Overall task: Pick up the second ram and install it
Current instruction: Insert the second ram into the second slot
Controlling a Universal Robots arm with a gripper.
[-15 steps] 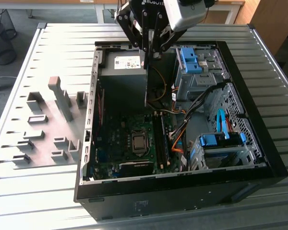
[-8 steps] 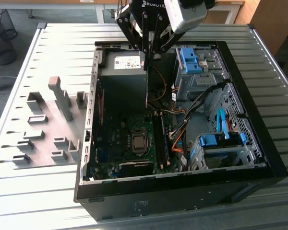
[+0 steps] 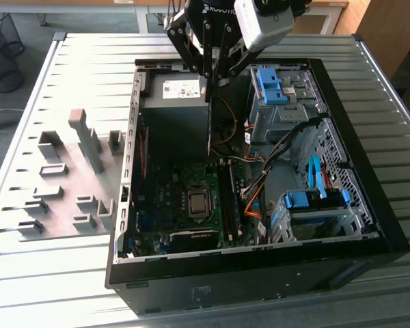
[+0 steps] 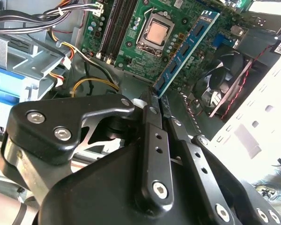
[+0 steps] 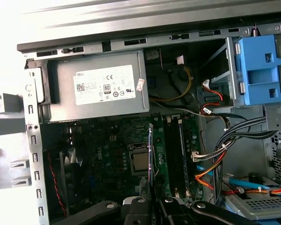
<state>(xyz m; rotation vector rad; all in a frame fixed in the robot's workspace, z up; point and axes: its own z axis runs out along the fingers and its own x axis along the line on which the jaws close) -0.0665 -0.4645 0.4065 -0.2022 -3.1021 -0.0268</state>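
Note:
My gripper [image 3: 210, 76] is shut on the second ram [image 3: 209, 119], a slim blue stick that hangs on edge over the open computer case [image 3: 260, 273], in front of the power supply. In the second wrist view the ram [image 4: 187, 47] runs out from between the black fingers [image 4: 152, 110] and shows its row of black chips. The first wrist view has the ram [image 5: 151, 154] edge-on above the motherboard, between the processor socket [image 5: 140, 161] and the long black memory slots [image 5: 175, 154]. In the exterior view those slots [image 3: 229, 198] lie below the stick and to its right.
The grey power supply [image 3: 178, 96] fills the case's far corner. Blue drive brackets [image 3: 270, 85] [image 3: 314, 201] and orange and black cables [image 3: 256, 198] crowd the exterior view's right side. A fan [image 4: 220, 84] sits by the case wall. A grey fixture plate with slots [image 3: 75, 171] lies outside on the table.

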